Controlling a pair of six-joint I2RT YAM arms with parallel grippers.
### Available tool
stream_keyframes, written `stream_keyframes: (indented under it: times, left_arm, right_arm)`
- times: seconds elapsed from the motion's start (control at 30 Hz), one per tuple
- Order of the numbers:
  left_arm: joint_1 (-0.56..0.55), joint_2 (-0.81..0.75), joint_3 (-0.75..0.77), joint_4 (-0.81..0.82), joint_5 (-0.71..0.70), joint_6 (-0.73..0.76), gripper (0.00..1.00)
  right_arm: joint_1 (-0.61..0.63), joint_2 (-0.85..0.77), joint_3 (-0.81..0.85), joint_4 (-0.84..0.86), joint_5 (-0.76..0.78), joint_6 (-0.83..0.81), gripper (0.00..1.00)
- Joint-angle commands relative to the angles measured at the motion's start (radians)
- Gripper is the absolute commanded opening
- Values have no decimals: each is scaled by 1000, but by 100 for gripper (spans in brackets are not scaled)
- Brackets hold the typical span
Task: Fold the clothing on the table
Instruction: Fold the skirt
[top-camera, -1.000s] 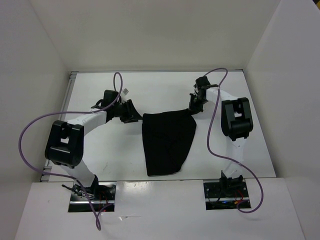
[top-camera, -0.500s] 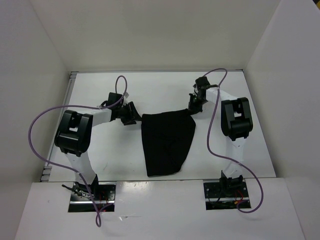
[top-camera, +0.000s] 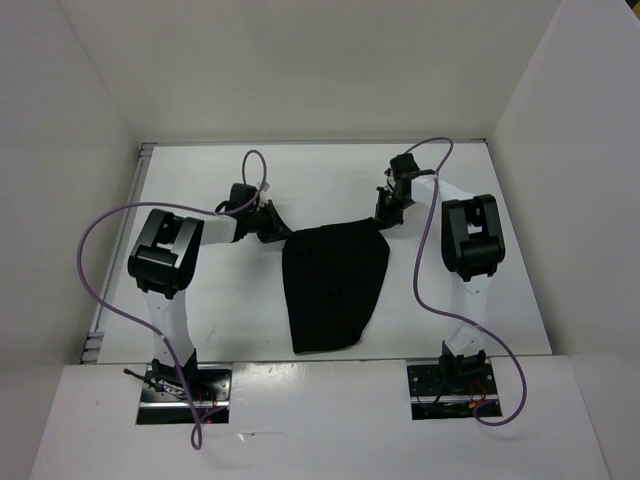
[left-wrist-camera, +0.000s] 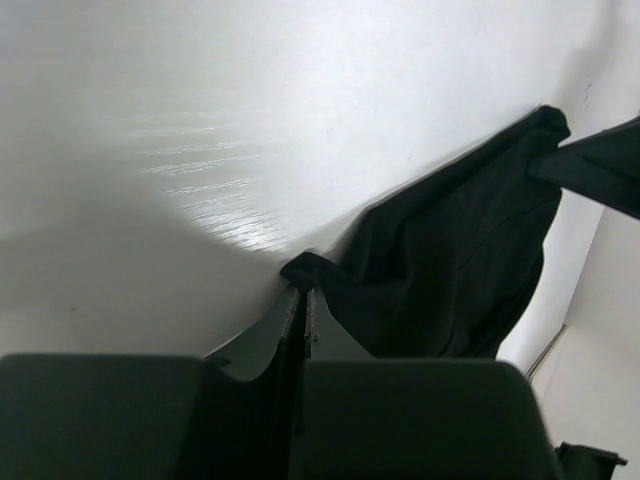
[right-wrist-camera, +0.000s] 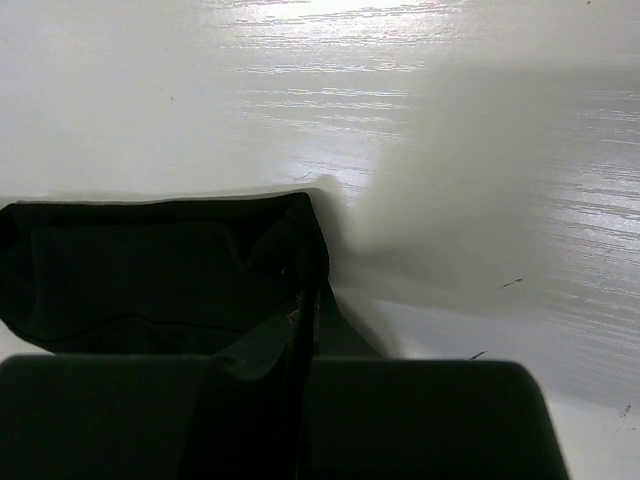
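**Both grippers pinch the top corners of the black garment**

Starting at your left, the thin metal rail (top-camera: 137, 178) runs along the left edge of the table (top-camera: 225, 320), with a white wall rising just beyond it. The left arm bends inward from its base. The left gripper (top-camera: 281, 229) sits at the garment's far-left corner. In the left wrist view its fingers (left-wrist-camera: 300, 318) are pressed together, with a small bunch of black cloth caught at the tips.

The clothing (top-camera: 335, 285) lies flat near the middle of the table, slightly right of centre. Its long axis runs from far to near. The wide far edge stretches between the 2 grippers, and the body tapers to a narrower rounded end pointing toward the arm bases. That end lies close to the table's near edge.

On your right, the right gripper (top-camera: 386, 217) has its jaws closed on the far-right corner, as the right wrist view shows.

Bare white surface lies between the garment and the left arm. There is more beyond both grippers, up to the back wall. The right arm stands between the garment and the right wall.
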Motion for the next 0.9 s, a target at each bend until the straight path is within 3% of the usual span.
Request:
stream_keyframes:
  times: [0.0, 0.17, 0.37, 0.57, 0.7, 0.8, 0.87]
  left_arm:
    - [-10, 37, -12, 10, -10, -15, 0]
    - [73, -135, -34, 10, 37, -31, 0]
    - [116, -369, 57, -169, 14, 45, 0]
    - [135, -382, 107, -169, 88, 45, 0]
    - [164, -336, 271, -215, 166, 45, 0]
    - [190, -322, 515, -307, 200, 68, 0]
    - [204, -344, 652, -347, 200, 94, 0]
  right_arm:
    - [15, 42, -8, -1, 19, -8, 0]
    - [4, -33, -8, -10, 63, 2, 0]
    - [-19, -151, -17, -31, 63, 21, 0]
    - [-19, -249, 7, -40, 29, 30, 0]
    - [-19, -291, 165, -99, 29, 30, 0]
    - [-19, -347, 373, -132, 29, 30, 0]
    - [-19, -396, 428, -133, 54, 30, 0]
